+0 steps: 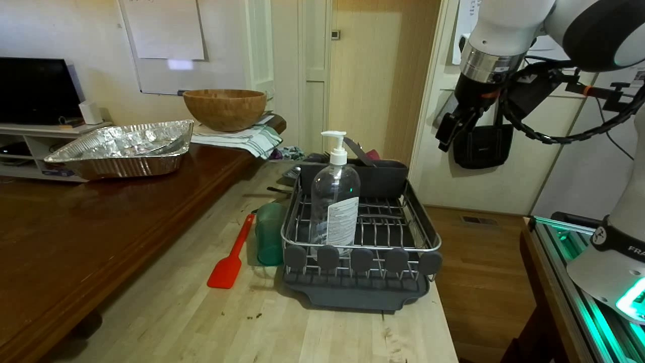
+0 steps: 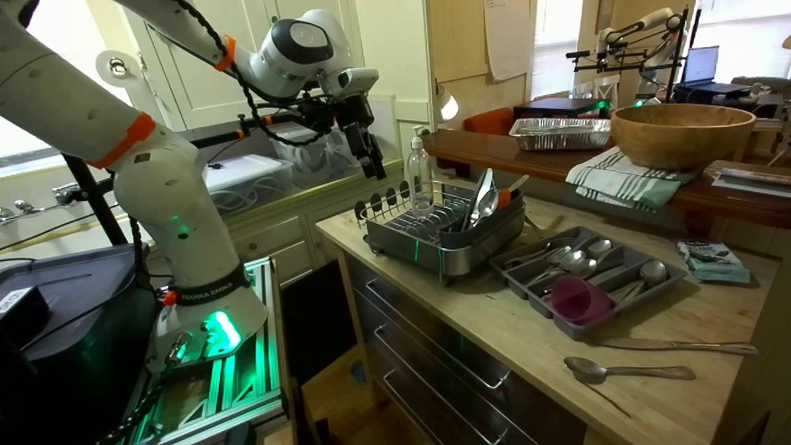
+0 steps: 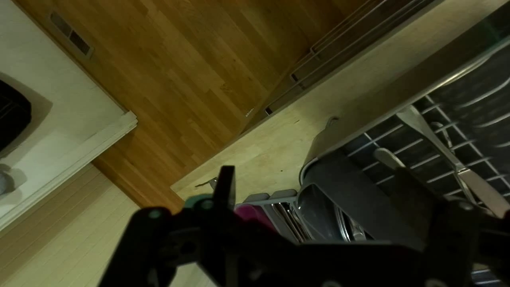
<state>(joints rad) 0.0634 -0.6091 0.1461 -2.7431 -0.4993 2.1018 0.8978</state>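
My gripper (image 1: 443, 143) is open and empty, held in the air above the dish rack's level in both exterior views (image 2: 373, 173). In the wrist view its dark fingers (image 3: 318, 175) stand wide apart. The grey wire dish rack (image 1: 360, 248) stands below on the wooden counter, and it also shows in the other views (image 2: 420, 250) (image 3: 334, 143). A clear pump bottle (image 1: 322, 201) with a white top (image 2: 420, 176) stands upright in the rack, apart from the gripper. Metal utensils stand in the rack's holder (image 3: 366, 199). A knife (image 3: 482, 187) lies on the rack's wires.
A red spatula (image 1: 227, 269) and green cup (image 1: 270, 234) lie beside the rack. A cutlery tray (image 2: 630, 307) holds a pink cup (image 2: 578, 300). A loose spoon (image 2: 642, 371) lies nearby. A raised brown ledge bears a wooden bowl (image 1: 224, 108) and foil pans (image 1: 126, 166).
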